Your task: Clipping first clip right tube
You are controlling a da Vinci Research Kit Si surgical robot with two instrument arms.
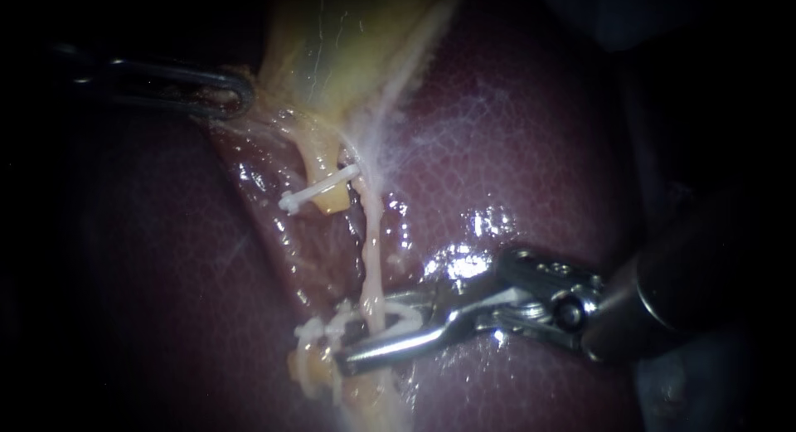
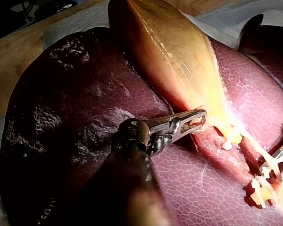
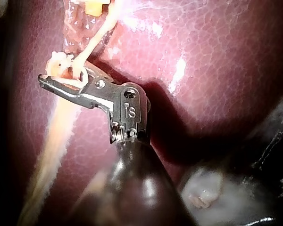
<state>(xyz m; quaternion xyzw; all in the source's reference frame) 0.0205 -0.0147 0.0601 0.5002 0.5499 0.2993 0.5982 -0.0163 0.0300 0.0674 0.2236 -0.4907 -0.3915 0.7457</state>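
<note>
A thin pale tube (image 1: 371, 241) runs down over the dark red liver (image 1: 514, 150) from the yellow gallbladder (image 1: 348, 42). My right instrument (image 1: 369, 332) comes in from the right, and its jaws straddle this tube low down. A white clip (image 1: 405, 316) sits between the jaws, curved around the tube. In the right wrist view the same jaws (image 3: 61, 77) enclose the tube (image 3: 96, 40). My left instrument (image 1: 236, 92) is shut on the gallbladder's lower edge at upper left. The left wrist view shows that grip (image 2: 198, 120) under the gallbladder (image 2: 170, 52).
A white clip (image 1: 319, 191) crosses a short yellow stub left of the tube. More white clips (image 1: 315, 328) cluster just left of my right instrument's jaws. In the left wrist view the liver (image 2: 75, 94) lies on a white cloth (image 2: 70, 23) over a wooden bench (image 2: 9, 52).
</note>
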